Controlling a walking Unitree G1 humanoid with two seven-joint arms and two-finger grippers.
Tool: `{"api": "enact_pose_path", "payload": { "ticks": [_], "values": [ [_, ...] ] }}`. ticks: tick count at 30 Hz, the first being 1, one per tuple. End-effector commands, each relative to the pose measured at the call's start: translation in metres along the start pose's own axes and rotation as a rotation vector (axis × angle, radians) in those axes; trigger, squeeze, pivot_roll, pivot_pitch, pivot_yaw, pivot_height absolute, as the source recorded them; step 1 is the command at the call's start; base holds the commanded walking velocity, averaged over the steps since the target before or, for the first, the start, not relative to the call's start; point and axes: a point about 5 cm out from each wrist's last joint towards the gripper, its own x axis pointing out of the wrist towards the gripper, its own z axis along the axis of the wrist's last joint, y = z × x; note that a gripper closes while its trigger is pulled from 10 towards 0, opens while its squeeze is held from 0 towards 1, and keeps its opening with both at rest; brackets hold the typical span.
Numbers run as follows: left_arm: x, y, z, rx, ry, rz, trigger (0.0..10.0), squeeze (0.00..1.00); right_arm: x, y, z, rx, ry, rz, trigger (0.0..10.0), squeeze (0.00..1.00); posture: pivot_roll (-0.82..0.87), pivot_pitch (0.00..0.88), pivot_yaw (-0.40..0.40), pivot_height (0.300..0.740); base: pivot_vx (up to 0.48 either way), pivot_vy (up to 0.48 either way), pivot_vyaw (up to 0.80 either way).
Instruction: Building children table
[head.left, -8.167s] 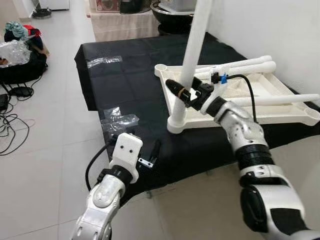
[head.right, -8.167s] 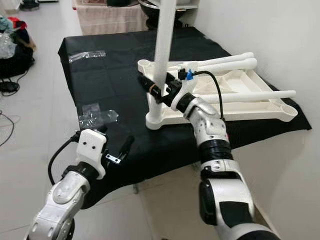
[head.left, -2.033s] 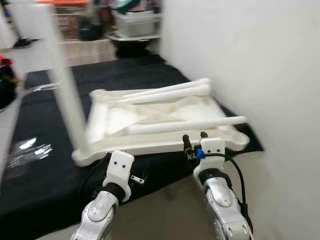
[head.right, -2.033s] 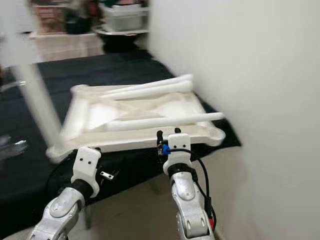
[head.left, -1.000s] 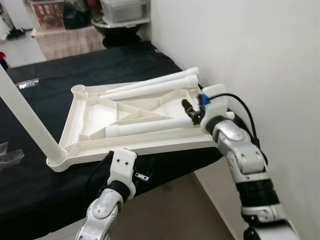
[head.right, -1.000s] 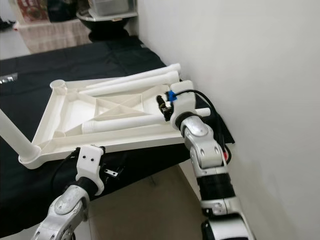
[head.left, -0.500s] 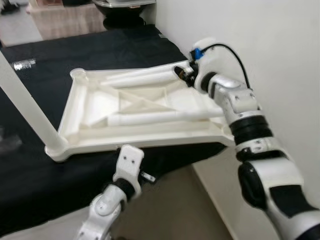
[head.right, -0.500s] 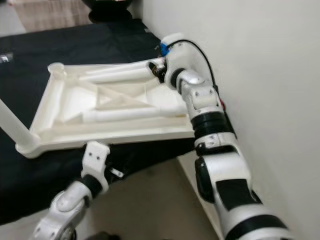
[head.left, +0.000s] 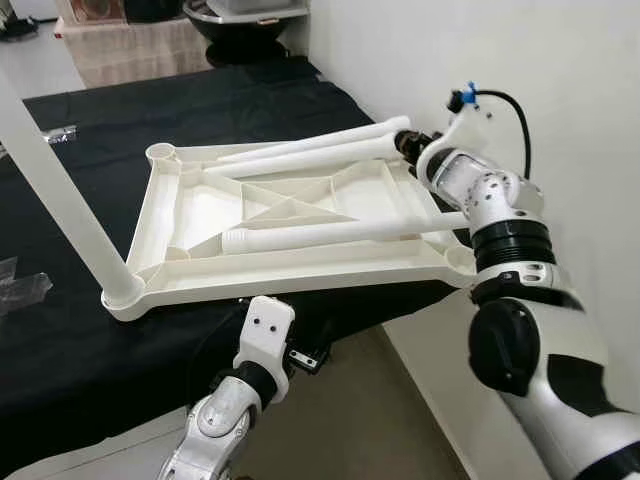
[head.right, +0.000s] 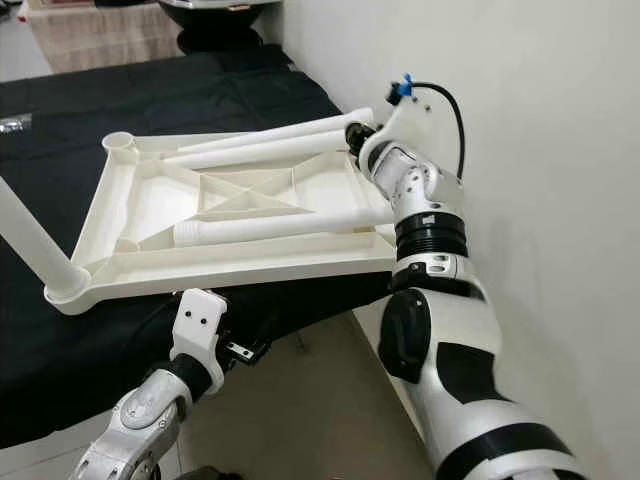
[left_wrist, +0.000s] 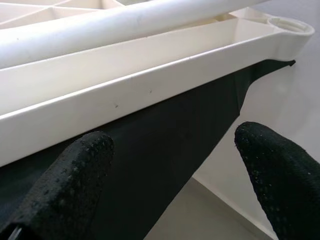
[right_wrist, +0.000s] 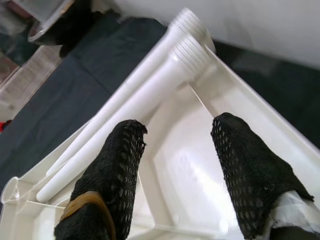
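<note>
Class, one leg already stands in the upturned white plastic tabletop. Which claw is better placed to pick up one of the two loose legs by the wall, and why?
The right claw: open, right over the two loose white plastic legs. The left claw hangs below the upturned white plastic tabletop's near edge.

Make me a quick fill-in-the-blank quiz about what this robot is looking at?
The white tabletop lies upside down on a ____ cloth. Exactly ____ leg already stands in a corner socket. The right gripper hangs with its fingers ____ over two loose legs. The left gripper sits below the tabletop's near ____.

Missing words: black; one; open; edge
</note>
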Motion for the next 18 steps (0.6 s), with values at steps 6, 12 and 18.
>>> {"api": "enact_pose_path", "payload": {
  "ticks": [6, 12, 18],
  "values": [
    [0.001, 0.007, -0.005, 0.014, 0.023, 0.008, 10.0, 0.00, -0.005, -0.030, 0.013, -0.034, -0.028, -0.191, 10.0, 0.00, -0.02, 0.021, -0.040, 0.740, 0.000, 0.000, 0.00],
    [0.002, 0.007, -0.006, 0.018, 0.025, 0.006, 10.0, 0.00, -0.005, -0.023, 0.024, -0.253, -0.110, -0.067, 10.0, 0.00, -0.02, 0.018, -0.038, 0.740, 0.000, 0.000, 0.00],
    [0.003, 0.007, -0.002, 0.021, 0.010, 0.002, 10.0, 0.00, -0.007, 0.016, 0.010, -1.018, -0.157, 0.349, 10.0, 0.00, -0.02, 0.033, -0.049, 0.740, 0.000, 0.000, 0.00]
  ]
}}
